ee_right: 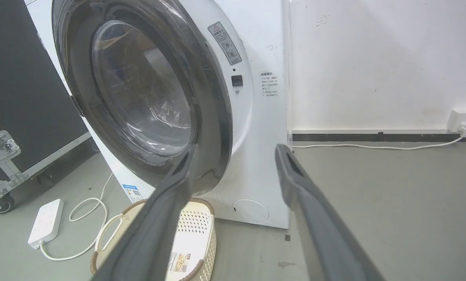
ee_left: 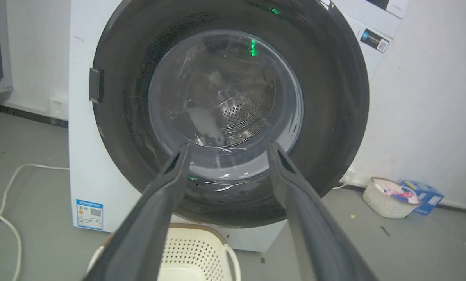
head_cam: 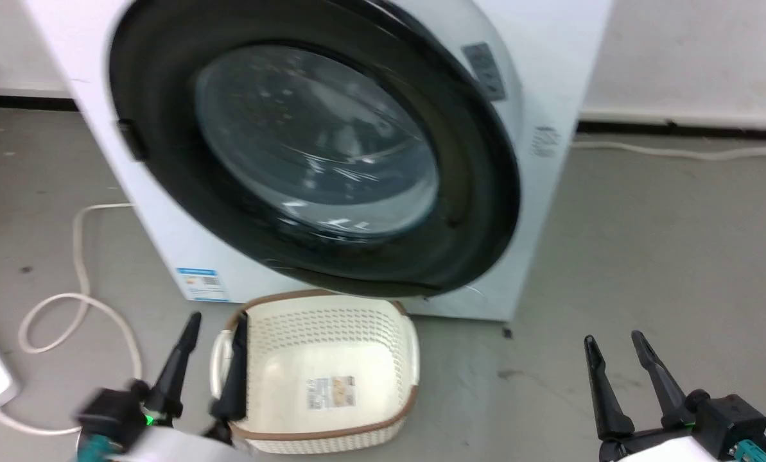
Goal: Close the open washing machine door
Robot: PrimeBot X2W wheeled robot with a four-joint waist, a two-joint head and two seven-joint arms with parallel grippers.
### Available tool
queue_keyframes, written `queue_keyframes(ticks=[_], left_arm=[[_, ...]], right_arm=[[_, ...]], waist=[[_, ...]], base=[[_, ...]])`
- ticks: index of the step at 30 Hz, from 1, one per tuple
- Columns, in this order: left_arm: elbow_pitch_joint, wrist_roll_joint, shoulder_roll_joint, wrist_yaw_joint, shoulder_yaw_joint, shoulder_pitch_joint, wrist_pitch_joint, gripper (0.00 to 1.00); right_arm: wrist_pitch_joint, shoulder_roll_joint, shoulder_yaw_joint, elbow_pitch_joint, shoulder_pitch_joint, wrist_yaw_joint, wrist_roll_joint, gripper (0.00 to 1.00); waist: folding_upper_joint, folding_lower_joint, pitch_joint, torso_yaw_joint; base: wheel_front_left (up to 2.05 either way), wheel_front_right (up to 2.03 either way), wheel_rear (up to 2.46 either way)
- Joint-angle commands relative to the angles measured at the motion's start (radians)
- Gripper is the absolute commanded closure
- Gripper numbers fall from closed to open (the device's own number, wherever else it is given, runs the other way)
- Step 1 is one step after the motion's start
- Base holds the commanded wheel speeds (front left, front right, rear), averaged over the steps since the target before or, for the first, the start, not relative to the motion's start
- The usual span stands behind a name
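Firstly, head view: the large round black-rimmed, glass-windowed washing machine door (head_cam: 318,141) lies across the front of the white boxy washing machine (head_cam: 164,244), above a cream perforated plastic basket (head_cam: 331,321). The left gripper (head_cam: 217,317) and the right gripper (head_cam: 612,337) stand spread and empty. Left wrist view: fingers apart, aimed at the door window. Right wrist view: fingers apart, clear of the door; latching cannot be told.

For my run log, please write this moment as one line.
washing machine door: almost shut, latch side ajar | left gripper: open, empty | right gripper: open, empty | basket: on floor below door
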Motion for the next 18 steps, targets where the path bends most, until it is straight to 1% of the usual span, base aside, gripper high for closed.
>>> queue_keyframes(ticks=[1,3,6,9,15,16,18], left_arm=[[-0.01,0.1,0.011,0.019,-0.015,0.021,-0.004,0.0],[-0.017,0.209,0.005,0.043,-0.033,0.039,-0.004,0.0],[-0.014,0.327,0.003,0.083,-0.046,0.067,-0.004,0.0],[-0.015,0.362,-0.021,0.105,-0.039,0.089,-0.004,0.0],[-0.005,0.392,-0.047,0.094,-0.034,0.112,-0.004,0.0],[-0.003,0.397,-0.049,0.09,-0.034,0.112,-0.004,0.0],[0.006,0.417,-0.049,0.083,-0.04,0.108,-0.004,0.0]], right_arm=[[-0.004,0.001,-0.001,-0.002,0.016,0.001,-0.007,0.0],[-0.004,0.001,-0.004,-0.005,0.023,0.001,-0.011,0.0],[-0.004,0.001,0.002,0.001,0.033,0.001,-0.03,0.0],[-0.004,0.001,0.003,0.007,0.041,0.001,-0.037,0.0],[-0.003,0.001,0.013,0.021,0.05,0.001,-0.04,0.0],[-0.003,0.001,0.021,0.022,0.049,0.001,-0.039,1.0],[-0.002,0.0,0.036,0.021,0.044,0.001,-0.039,1.0]], waist=[[-0.0001,0.0002,-0.034,0.051],[-0.0001,0.0002,-0.04,0.072],[-0.0001,0.0002,-0.046,0.095],[-0.0001,0.0002,-0.049,0.115],[-0.0001,0.0002,-0.044,0.139],[-0.0001,0.0002,-0.041,0.142],[-0.0001,0.0002,-0.034,0.148]], base=[[0.0,0.0,0.0],[0.0,0.0,0.0],[0.0,0.0,0.0],[0.0,0.0,0.0],[0.0,0.0,0.0],[0.0,0.0,0.0],[0.0,0.0,0.0]])
